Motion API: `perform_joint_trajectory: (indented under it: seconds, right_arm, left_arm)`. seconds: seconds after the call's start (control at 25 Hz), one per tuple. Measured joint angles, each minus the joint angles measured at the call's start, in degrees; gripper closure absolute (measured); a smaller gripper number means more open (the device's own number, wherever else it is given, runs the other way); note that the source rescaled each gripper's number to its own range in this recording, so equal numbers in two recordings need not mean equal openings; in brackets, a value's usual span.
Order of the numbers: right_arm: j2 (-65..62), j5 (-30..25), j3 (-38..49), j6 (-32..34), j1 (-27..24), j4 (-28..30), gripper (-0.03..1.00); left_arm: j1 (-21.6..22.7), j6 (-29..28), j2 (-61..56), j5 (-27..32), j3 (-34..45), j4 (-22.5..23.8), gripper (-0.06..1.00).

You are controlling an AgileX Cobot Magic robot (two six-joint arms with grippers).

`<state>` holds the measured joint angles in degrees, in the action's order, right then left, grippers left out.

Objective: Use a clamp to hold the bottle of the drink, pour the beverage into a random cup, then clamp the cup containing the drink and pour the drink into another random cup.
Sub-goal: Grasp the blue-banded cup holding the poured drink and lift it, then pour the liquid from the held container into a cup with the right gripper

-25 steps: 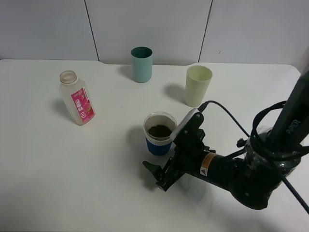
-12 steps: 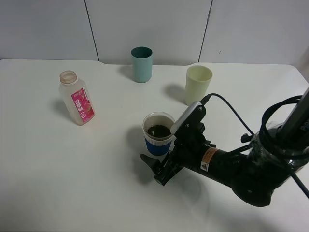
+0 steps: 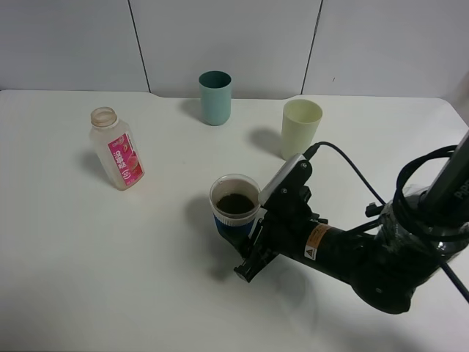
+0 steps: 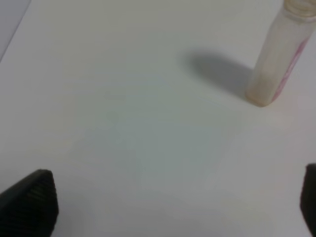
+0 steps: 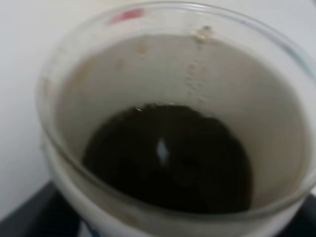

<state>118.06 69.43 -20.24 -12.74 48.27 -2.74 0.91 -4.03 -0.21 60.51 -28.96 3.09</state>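
Observation:
A clear cup with a blue sleeve point(image 3: 234, 209) holds dark drink and stands near the table's middle. My right gripper point(image 3: 239, 246) is shut around its lower part from the front right. In the right wrist view the cup point(image 5: 168, 138) fills the frame, and a dark finger point(image 5: 29, 215) shows at its base. An uncapped, nearly empty bottle with a pink label point(image 3: 117, 150) stands upright at the left. It also shows in the left wrist view point(image 4: 276, 59). My left gripper point(image 4: 168, 207) is open and empty over bare table, well away from the bottle.
A teal cup point(image 3: 215, 97) stands upright at the back centre. A pale yellow cup point(image 3: 300, 129) stands upright behind and to the right of the held cup. The right arm's cable point(image 3: 352, 172) loops over the table point(image 3: 110, 257) on the right.
My right gripper closed around the blue-sleeved cup. The cup has shifted a little to the left. The bottle and the other cups have not moved.

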Motion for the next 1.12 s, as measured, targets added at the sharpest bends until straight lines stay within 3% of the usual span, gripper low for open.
perform_joint_trajectory:
  seconds: [0.48, 0.68, 1.0, 1.12]
  right_arm:
    - [0.00, 0.00, 0.00, 0.00, 0.00, 0.04, 0.96]
    - [-1.37, -1.02, 0.00, 3.63, 0.00, -0.88, 0.96]
    - [-8.70, -1.44, 0.00, 4.31, 0.00, -6.49, 0.96]
    - [-12.75, -2.45, 0.05, 2.87, 0.00, -11.25, 0.96]
  left_arm:
    - [0.00, 0.00, 0.00, 0.00, 0.00, 0.00, -0.06]
    - [0.00, 0.00, 0.00, 0.00, 0.00, 0.00, -0.06]
    - [0.00, 0.00, 0.00, 0.00, 0.00, 0.00, -0.06]
    - [0.00, 0.00, 0.00, 0.00, 0.00, 0.00, -0.06]
